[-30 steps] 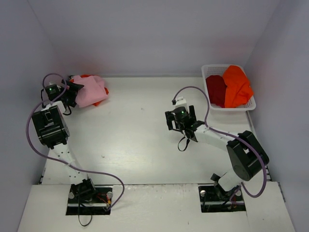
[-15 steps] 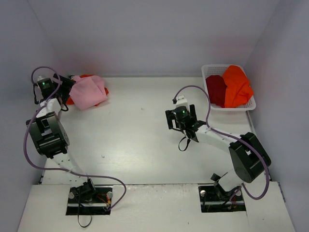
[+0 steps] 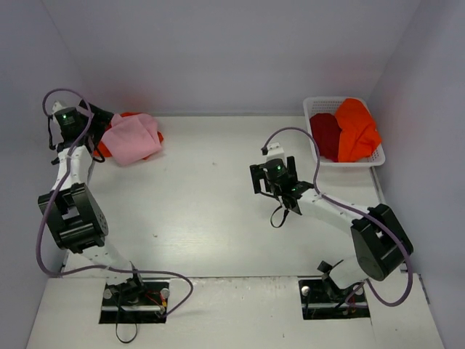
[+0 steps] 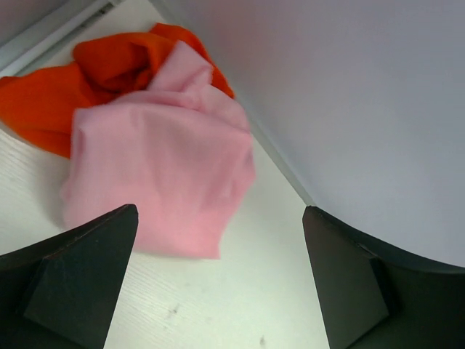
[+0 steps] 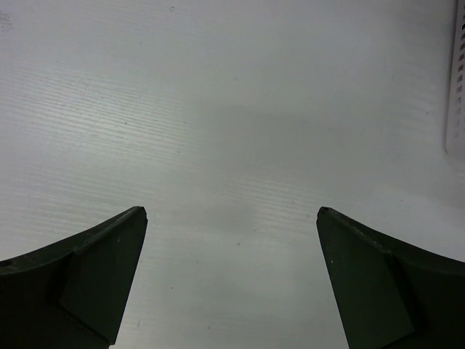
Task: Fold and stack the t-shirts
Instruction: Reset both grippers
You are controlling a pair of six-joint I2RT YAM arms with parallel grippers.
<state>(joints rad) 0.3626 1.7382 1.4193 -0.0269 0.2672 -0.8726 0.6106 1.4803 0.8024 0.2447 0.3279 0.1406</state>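
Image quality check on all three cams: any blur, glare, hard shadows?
Top external: even, soft light, no glare, sharp throughout. Left wrist: the pink t-shirt goes slightly soft at its right edge, and the left claw reads as a dark, underexposed silhouette. Right wrist: faint horizontal banding on the table, a diffuse shadow mid-frame, and the basket edge is washed out at the right.

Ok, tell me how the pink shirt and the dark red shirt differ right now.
The pink shirt lies on the table at far left; the dark red shirt sits in the basket at far right. The pink shirt lies over one orange shirt; the dark red shirt lies beside the other orange shirt. Neither is held.
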